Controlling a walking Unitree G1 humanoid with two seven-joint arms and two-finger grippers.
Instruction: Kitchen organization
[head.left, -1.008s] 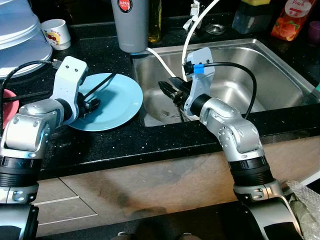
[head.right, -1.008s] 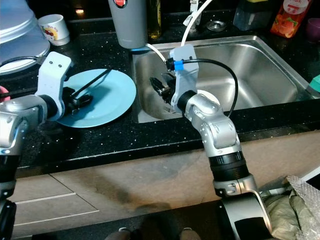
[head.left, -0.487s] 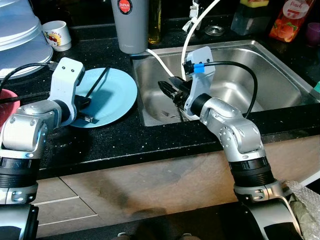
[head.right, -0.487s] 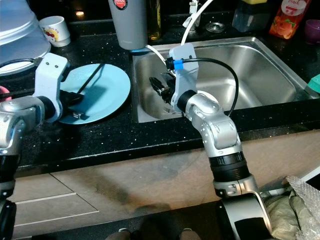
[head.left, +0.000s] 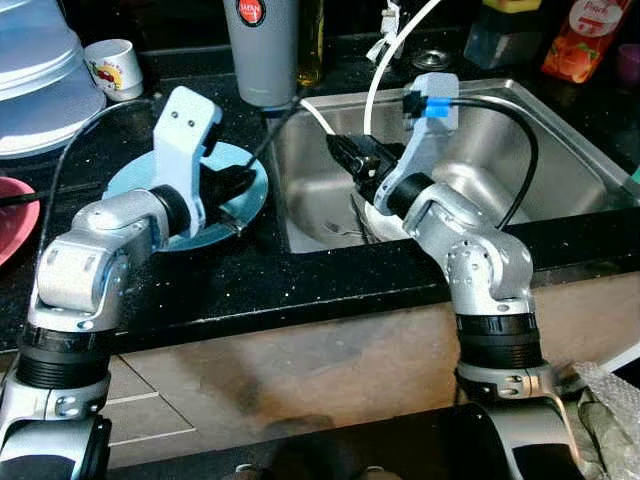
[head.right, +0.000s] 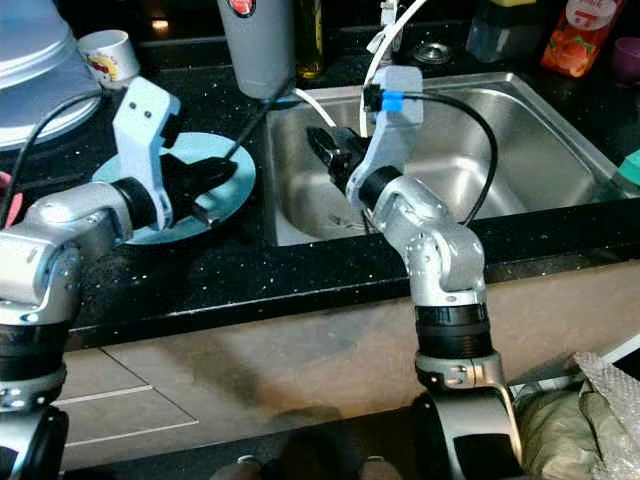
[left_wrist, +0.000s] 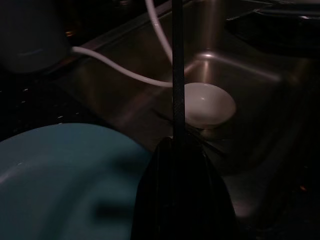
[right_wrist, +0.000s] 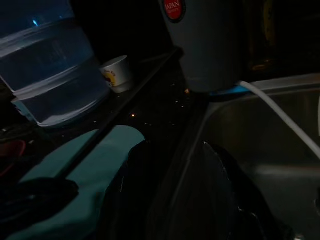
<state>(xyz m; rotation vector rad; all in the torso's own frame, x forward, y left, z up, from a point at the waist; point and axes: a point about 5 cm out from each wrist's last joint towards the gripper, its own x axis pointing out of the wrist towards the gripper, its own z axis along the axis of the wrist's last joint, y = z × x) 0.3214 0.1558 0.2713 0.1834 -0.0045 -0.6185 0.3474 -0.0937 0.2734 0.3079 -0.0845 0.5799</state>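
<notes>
My left gripper (head.left: 240, 185) hovers over the light blue plate (head.right: 232, 205) on the black counter. It is shut on a thin black stick (head.left: 276, 124), and the stick's far end points over the sink's back left corner. In the left wrist view the stick (left_wrist: 177, 75) rises straight from the shut fingertips (left_wrist: 177, 150). A white bowl (left_wrist: 207, 102) lies in the steel sink (head.left: 540, 150), with a fork (head.left: 335, 230) beside it. My right gripper (head.left: 342, 153) hangs above the sink's left side, open, with nothing between its fingers (right_wrist: 137, 185).
A grey tumbler (head.left: 262, 45) stands behind the plate at the sink's corner, and a white hose (head.left: 385, 70) runs into the sink. A white cup (head.left: 112, 65) and stacked clear containers (head.left: 40, 70) are back left. A pink plate (head.left: 15, 215) lies far left, a juice carton (head.left: 577, 40) back right.
My left gripper has lifted the black stick off the plate and swung it right, toward the sink. The right gripper has risen slightly and stays open.
</notes>
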